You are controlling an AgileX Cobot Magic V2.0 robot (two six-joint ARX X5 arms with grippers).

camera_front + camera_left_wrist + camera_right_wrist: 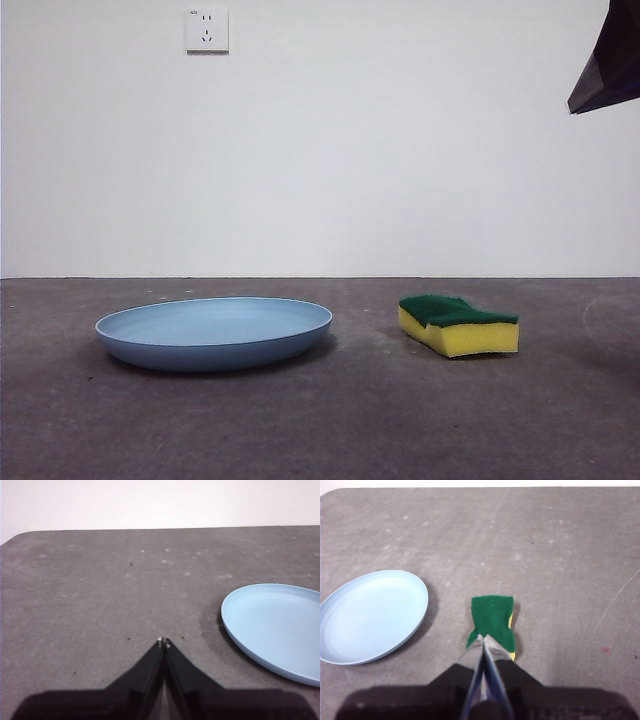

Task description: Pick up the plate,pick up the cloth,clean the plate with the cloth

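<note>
Resting flat on the grey table (pixel 330 420) in the front view, the plate (pixel 214 332) sits at lower left of the frame, its light-blue inside tilted slightly toward the camera and its darker underside touching the tabletop. The sponge (pixel 459 324) lies to the right of it, well apart, green scouring layer up and yellow body below. A white wall fills the upper half, with a wall socket (pixel 207 29) at upper left. A dark arm tip (pixel 607 62) pokes in at the upper right corner; it belongs to the right arm.

From the left wrist camera, the left gripper (pixel 164 642) hangs over bare table, its two black jaws pressed together at the tips with nothing between them. The plate (pixel 275 627) shows at the right edge of the frame, partly cut off, apart from the jaws.

From the right wrist camera, the right gripper (pixel 483 639) also has its jaws closed tip to tip, holding nothing. Its tips lie over the near end of the sponge (pixel 493 618) in the middle of the frame; they do not touch it. The plate (pixel 372 615) lies at the left of the frame, clear of the sponge.
</note>
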